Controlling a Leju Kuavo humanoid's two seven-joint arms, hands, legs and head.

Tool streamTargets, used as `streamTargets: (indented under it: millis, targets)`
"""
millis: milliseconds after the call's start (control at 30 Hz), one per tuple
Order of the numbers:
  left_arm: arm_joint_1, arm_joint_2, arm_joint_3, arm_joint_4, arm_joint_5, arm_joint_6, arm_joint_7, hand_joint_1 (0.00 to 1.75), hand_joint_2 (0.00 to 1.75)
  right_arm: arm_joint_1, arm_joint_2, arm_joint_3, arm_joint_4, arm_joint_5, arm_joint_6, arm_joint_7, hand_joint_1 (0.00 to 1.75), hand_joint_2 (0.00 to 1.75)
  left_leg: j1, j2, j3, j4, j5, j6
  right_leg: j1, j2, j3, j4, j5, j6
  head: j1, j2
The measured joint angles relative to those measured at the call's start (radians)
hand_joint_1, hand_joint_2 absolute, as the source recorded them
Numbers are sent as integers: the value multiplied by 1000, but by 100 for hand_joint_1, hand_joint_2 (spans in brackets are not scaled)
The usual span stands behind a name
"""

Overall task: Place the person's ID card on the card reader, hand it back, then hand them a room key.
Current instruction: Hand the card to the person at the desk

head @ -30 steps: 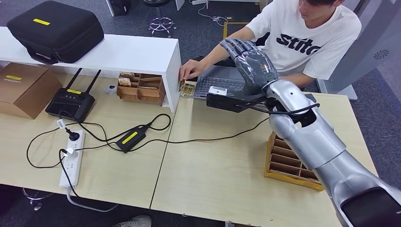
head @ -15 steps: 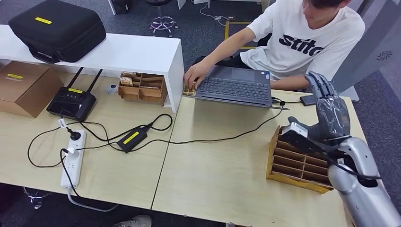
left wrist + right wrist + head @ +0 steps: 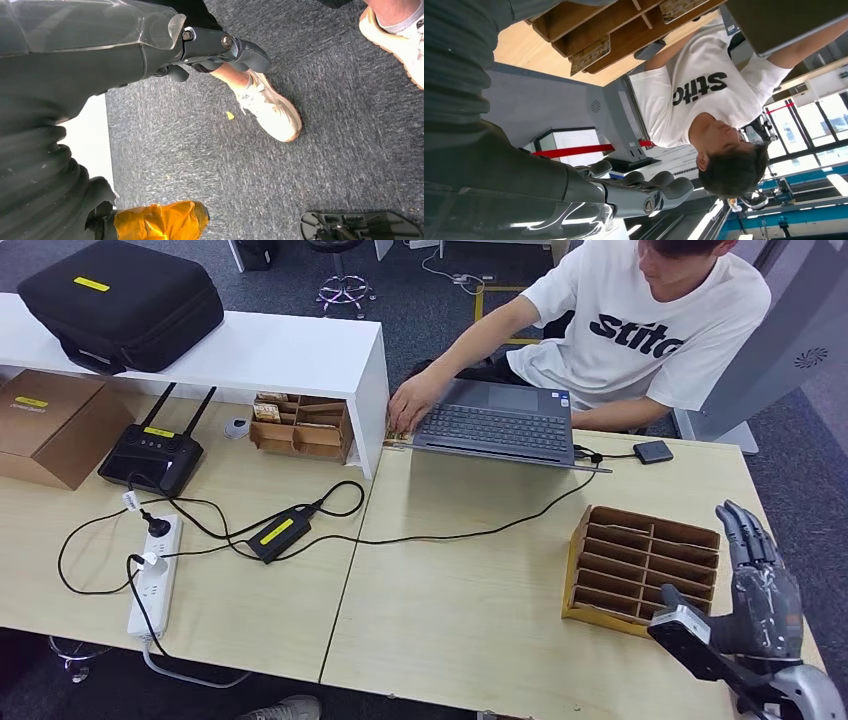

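Wooden rack (image 3: 640, 565) beside empty right hand (image 3: 757, 585).

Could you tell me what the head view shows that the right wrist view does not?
The head view alone shows the laptop's keyboard, black router, power strip and black case. The right wrist view alone shows windows and red barrier tape behind the person. Both show the right hand, open and empty, the wooden slotted organizer, and the person's white printed shirt.
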Motion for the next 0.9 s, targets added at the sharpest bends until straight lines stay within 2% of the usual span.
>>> streamTargets:
  millis: [300, 533, 733, 900]
  targets:
    - [-5, 0, 4, 0, -29, -4, 2, 0, 175, -28, 29, 7, 33, 151, -34, 51, 0, 175, 0, 2, 1, 0, 0, 0, 0, 2, 1, 0, 1, 0, 0, 0]
    - [-16, 0, 4, 0, -76, -15, 2, 0, 175, -191, 46, 90, 189, 272, -82, 116, 0, 175, 0, 6, 2, 0, 1, -1, 0, 5, 1, 1, 2, -1, 0, 0]
    - [-17, 0, 4, 0, -100, -20, 0, 0, 175, -320, 59, 146, 345, 316, -105, 134, 0, 175, 0, 5, 2, 0, 1, -1, 0, 5, 1, 1, 2, 0, 0, 0]
    - [-17, 0, 4, 0, -109, -22, 0, 0, 175, -386, 64, 174, 449, 323, -110, 144, 0, 175, 0, 5, 2, 0, 1, -1, 0, 5, 1, 1, 2, 0, 0, 0]
